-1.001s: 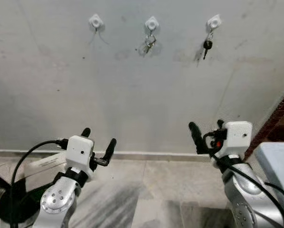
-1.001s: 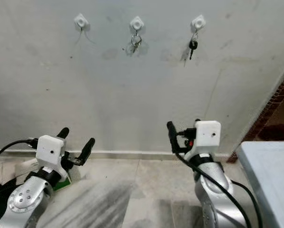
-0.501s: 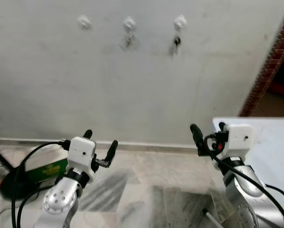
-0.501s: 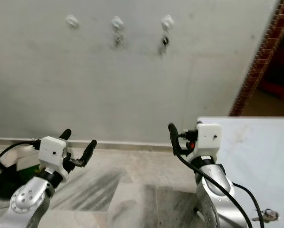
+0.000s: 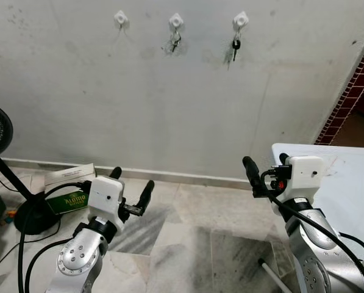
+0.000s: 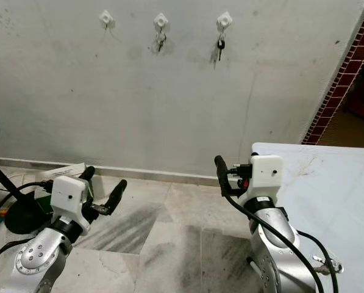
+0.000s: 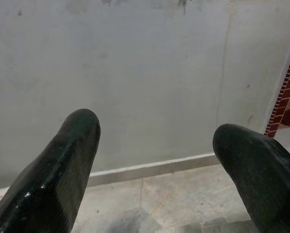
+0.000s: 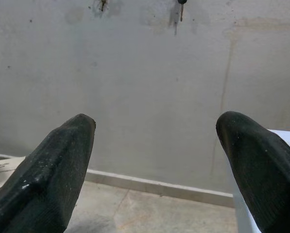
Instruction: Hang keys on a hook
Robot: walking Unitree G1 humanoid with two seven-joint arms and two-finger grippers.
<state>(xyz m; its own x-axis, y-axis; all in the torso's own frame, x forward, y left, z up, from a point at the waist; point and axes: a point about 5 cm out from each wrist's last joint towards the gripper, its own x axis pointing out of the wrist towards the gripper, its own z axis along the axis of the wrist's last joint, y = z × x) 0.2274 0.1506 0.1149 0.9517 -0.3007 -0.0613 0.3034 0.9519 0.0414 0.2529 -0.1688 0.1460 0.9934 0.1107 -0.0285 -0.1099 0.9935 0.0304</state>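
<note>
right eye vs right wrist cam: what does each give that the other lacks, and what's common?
Right eye adds: the bare left hook, a key bunch lying on the table, the fan base, and the left gripper held low. Right wrist adds: a close look along the right gripper, jaws wide apart with nothing between them. Both: the black key hanging on the right hook, the grey wall and the table's white edge.

The scene is being lit evenly by soft, diffuse light. Short shadows are being cast down and to the left of the keys (image 5: 235, 44) on the wall (image 5: 169, 110). Fainter shadows are being thrown onto the floor (image 5: 188, 226). In the wrist views, the near fingers (image 7: 57, 170) are being rendered slightly blurred.
</note>
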